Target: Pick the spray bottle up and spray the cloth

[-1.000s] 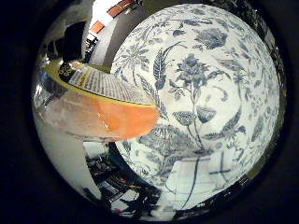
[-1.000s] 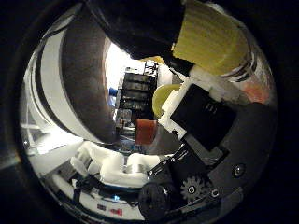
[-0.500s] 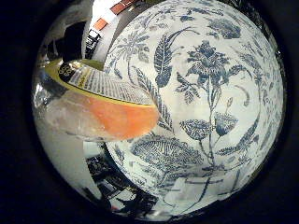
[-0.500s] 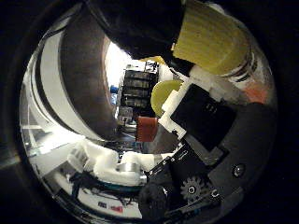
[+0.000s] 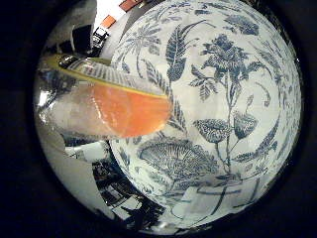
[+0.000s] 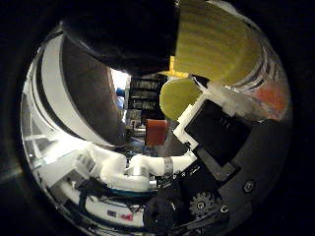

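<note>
The spray bottle (image 5: 114, 109) lies close against my palm, its clear body holding orange liquid under a yellow-edged label. In the thumb side view its yellow ribbed collar (image 6: 214, 46) and a yellow rounded part (image 6: 179, 98) of its head show beside my hand (image 6: 209, 142). The black and white fingers (image 6: 142, 167) curl round the bottle's neck. The table covering, white with a blue floral print, spreads wide beneath the bottle and fills most of the little finger side view.
Past the table covering's edge there is a pale surface (image 5: 74, 168) with dark clutter. A grey and white curved wall (image 6: 83, 98), shelving and a red box (image 6: 156, 132) show behind the fingers.
The floral table covering has slid across the little finger side view and looms larger, so the camera has moved over it. The bottle keeps its place against the palm.
</note>
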### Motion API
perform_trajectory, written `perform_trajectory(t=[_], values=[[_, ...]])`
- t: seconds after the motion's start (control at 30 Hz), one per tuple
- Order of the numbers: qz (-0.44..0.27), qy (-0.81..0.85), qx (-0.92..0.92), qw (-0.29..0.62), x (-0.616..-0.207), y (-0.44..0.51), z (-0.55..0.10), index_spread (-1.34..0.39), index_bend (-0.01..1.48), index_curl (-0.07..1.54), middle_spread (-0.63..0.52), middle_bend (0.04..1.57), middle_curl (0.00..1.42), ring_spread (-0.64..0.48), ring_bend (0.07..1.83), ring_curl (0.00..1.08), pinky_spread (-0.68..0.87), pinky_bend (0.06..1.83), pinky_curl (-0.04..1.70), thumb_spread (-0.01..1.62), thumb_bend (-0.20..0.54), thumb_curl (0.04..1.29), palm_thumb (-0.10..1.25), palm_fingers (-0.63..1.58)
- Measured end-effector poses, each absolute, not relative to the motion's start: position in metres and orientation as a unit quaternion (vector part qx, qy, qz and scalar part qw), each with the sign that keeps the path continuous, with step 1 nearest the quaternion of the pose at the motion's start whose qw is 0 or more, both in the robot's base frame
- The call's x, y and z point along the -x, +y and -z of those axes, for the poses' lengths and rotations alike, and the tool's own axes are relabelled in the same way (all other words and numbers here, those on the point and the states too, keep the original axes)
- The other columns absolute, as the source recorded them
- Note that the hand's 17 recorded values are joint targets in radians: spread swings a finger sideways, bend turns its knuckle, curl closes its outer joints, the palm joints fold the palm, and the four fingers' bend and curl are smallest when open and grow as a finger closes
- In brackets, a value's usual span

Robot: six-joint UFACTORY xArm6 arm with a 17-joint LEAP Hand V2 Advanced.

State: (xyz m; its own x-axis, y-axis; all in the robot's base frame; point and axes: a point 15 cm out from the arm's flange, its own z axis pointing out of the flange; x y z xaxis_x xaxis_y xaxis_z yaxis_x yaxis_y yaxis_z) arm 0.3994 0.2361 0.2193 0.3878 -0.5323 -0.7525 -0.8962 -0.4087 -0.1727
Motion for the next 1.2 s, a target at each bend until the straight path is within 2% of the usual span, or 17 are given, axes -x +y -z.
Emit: perform_trajectory(t=[0.1, 0.2, 0.33, 0.43, 0.7, 1.2], values=[[-0.306, 0.456, 0.784, 0.290, -0.399, 0.234, -0.222, -0.40, 0.28, 0.54, -0.18, 0.87, 0.52, -0.24, 1.17, 0.51, -0.36, 0.87, 0.80, 0.91, -0.025, 0.61, 0.85, 0.29], [-0.297, 0.452, 0.792, 0.283, -0.398, 0.230, -0.225, -0.37, 0.33, 0.52, -0.15, 0.81, 0.51, -0.18, 0.97, 0.45, -0.13, 0.73, 0.76, 0.96, -0.026, 0.58, 0.83, 0.12], [-0.288, 0.448, 0.797, 0.285, -0.398, 0.228, -0.233, -0.33, 0.31, 0.48, -0.09, 0.69, 0.46, -0.07, 0.79, 0.38, 0.18, 0.64, 0.68, 0.98, -0.024, 0.55, 0.81, 0.08], [-0.288, 0.449, 0.798, 0.282, -0.395, 0.222, -0.241, -0.31, 0.27, 0.45, -0.05, 0.62, 0.43, 0.00, 0.71, 0.35, 0.29, 0.61, 0.63, 0.99, -0.026, 0.54, 0.80, 0.07], [-0.285, 0.467, 0.787, 0.285, -0.393, 0.183, -0.262, -0.29, 0.18, 0.40, -0.01, 0.48, 0.39, 0.09, 0.55, 0.30, 0.40, 0.50, 0.51, 0.99, -0.024, 0.51, 0.80, 0.15], [-0.255, 0.514, 0.773, 0.270, -0.393, 0.091, -0.270, -0.28, 0.17, 0.33, 0.01, 0.38, 0.38, 0.10, 0.48, 0.29, 0.38, 0.51, 0.42, 0.99, -0.026, 0.50, 0.80, 0.21]])
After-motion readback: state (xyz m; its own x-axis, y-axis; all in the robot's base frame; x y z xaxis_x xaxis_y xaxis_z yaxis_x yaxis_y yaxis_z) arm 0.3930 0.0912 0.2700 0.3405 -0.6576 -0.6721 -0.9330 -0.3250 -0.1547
